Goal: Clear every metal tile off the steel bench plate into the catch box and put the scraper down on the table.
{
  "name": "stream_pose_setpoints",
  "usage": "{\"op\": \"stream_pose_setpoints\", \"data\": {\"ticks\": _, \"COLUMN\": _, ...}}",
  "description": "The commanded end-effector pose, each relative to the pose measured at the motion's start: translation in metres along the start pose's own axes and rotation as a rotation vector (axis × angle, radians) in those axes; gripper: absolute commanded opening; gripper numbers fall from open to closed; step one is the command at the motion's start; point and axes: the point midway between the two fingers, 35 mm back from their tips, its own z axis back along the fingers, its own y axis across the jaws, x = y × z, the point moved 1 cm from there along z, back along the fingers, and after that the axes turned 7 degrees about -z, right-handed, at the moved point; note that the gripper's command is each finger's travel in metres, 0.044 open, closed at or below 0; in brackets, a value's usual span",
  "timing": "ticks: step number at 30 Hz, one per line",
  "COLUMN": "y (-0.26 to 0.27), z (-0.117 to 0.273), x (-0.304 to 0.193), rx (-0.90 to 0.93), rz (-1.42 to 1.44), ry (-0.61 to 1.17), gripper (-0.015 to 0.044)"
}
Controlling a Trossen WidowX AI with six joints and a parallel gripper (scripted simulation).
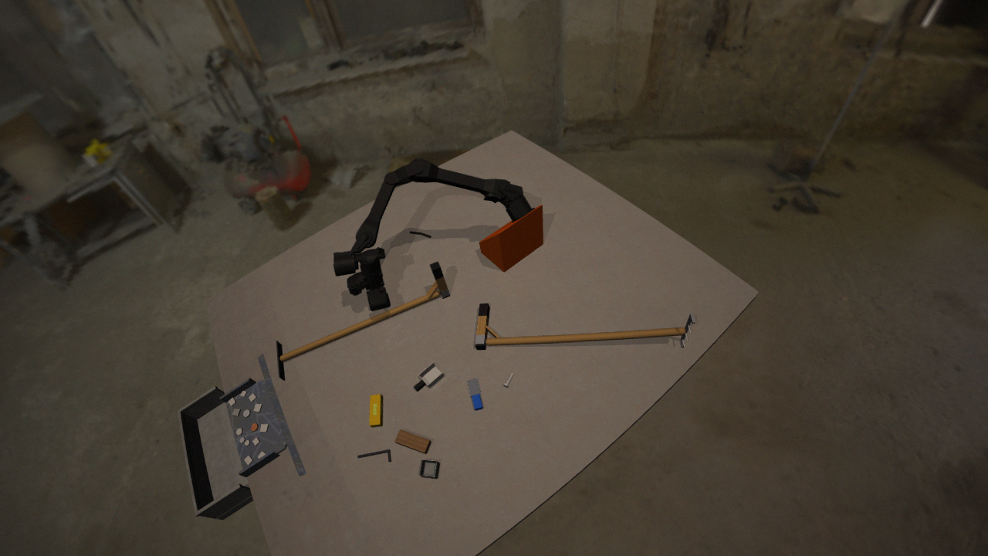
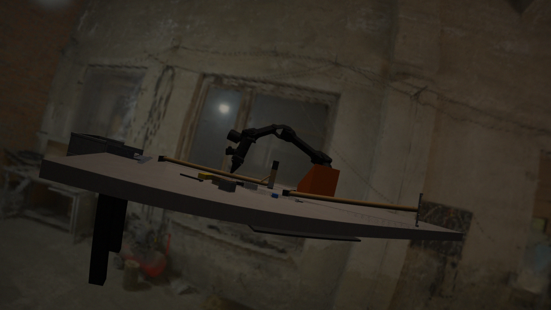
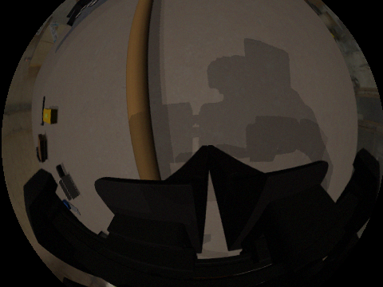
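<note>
Robot arm (image 1: pixel 452 179) (image 2: pixel 302 145), black, one, mounted on an orange wedge-shaped base (image 1: pixel 519 240) (image 2: pixel 323 181) toward the far side of the table (image 1: pixel 587 415) (image 2: pixel 156 192) (image 3: pixel 96 80) and reaching left. Tool (image 1: pixel 378 298) (image 2: pixel 232 171) (image 3: pixel 207 150), pointing down, its fingers together with nothing between them, above the table and close to the handle of the long scraper. Long scraper (image 1: pixel 345 333) (image 2: pixel 208 168) (image 3: pixel 137 80), wooden shaft, lying on the table at the left: dark flat blade at the left end, just beside the plate; block-like grip standing upright at the right end (ungrasped, this item). Steel bench plate (image 1: pixel 272 415) (image 2: pixel 144 159), at the left edge, carrying scattered pale metal tiles (image 1: pixel 263 428), square and round, with one orange round piece (image 1: pixel 254 427) among them. Catch box (image 1: pixel 190 456) (image 2: pixel 86 144), dark-walled, adjoining the plate's left end. Rake (image 1: pixel 587 337) (image 2: pixel 354 201), similar wooden shaft, lying at the right, its toothed head at the right end. Lesser items, nearer side: a yellow block (image 1: pixel 375 410) (image 2: pixel 205 176) (image 3: pixel 49 115); a brown block (image 1: pixel 413 441); a bent black rod (image 1: pixel 376 452) (image 2: pixel 190 177); a square dark-rimmed piece (image 1: pixel 428 469) (image 2: pixel 227 186); a small pan with a black handle (image 1: pixel 431 375) (image 2: pixel 250 185) (image 3: pixel 69 186); a blue-handled piece (image 1: pixel 476 401) (image 2: pixel 274 195) (image 3: pixel 66 204); and a bolt-like piece (image 1: pixel 508 379) (image 2: pixel 299 200).
</note>
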Motion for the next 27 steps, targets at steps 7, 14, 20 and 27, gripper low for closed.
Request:
{"op": "stream_pose_setpoints", "data": {"ticks": 7, "y": -0.001, "z": -0.015, "x": -0.008, "rx": -0.001, "rz": 0.006, "ry": 0.006, "gripper": 0.0000}}
{"op": "stream_pose_setpoints", "data": {"ticks": 14, "y": 0.006, "z": -0.015, "x": -0.008, "rx": -0.001, "rz": 0.006, "ry": 0.006, "gripper": 0.0000}}
{"op": "stream_pose_setpoints", "data": {"ticks": 20, "y": 0.012, "z": -0.015, "x": -0.008, "rx": 0.000, "rz": 0.006, "ry": 0.007, "gripper": 0.0000}}
{"op": "stream_pose_setpoints", "data": {"ticks": 27, "y": 0.019, "z": -0.015, "x": -0.009, "rx": 0.001, "rz": 0.006, "ry": 0.007, "gripper": 0.0000}}
